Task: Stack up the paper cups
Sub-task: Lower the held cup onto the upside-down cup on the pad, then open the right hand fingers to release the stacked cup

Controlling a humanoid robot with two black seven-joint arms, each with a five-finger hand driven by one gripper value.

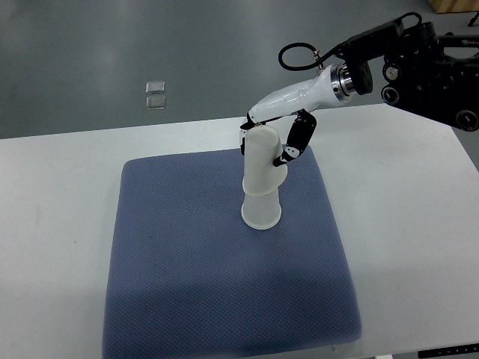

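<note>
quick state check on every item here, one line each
top cup: upside down, set over the lower cup, held by the right hand
lower cup: upside down, rim on the mat
right hand: fingers closed around the top cup
mat: flat on the table
left hand: not in view

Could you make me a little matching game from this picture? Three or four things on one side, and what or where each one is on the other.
Things:
1. paper cups
2. blue mat
3. right hand
4. white table

Descriptions:
A. lies under the mat
B. wrapped around the top cup
C. white, upside down, stacked on the mat
D. textured, spread over the table

Pairs: 1-C, 2-D, 3-B, 4-A
</note>
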